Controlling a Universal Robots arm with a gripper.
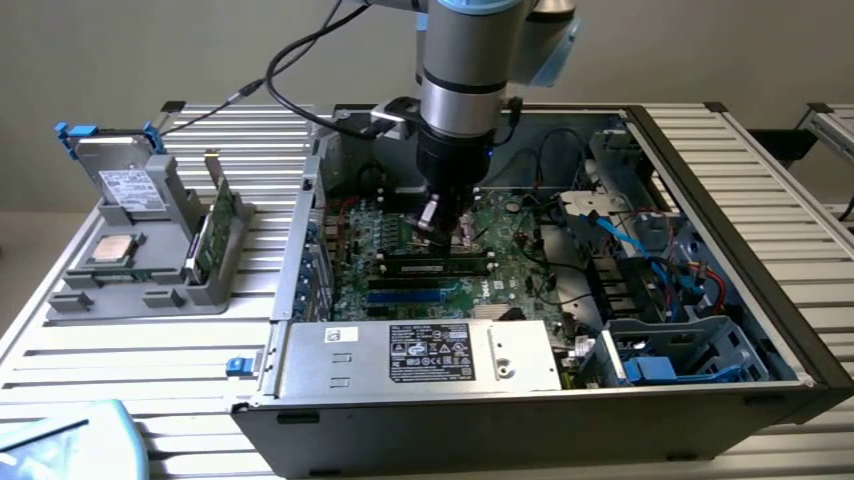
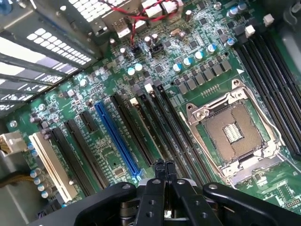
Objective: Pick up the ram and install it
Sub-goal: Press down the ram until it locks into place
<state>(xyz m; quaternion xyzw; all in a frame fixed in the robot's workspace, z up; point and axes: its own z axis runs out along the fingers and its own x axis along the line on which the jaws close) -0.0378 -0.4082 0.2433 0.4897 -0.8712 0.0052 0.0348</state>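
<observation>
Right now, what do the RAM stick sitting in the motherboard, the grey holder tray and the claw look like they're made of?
RAM stick: green circuit board with matte black chips, likely fibreglass laminate.
Grey holder tray: matte, uniformly grey moulded shapes, probably plastic.
Claw: black fingers pressed together, faintly glossy with bolt holes; coated metal or hard plastic, hard to tell.

cables (image 1: 627, 235) crowding case, open socket (image 2: 233, 133) clear
</observation>
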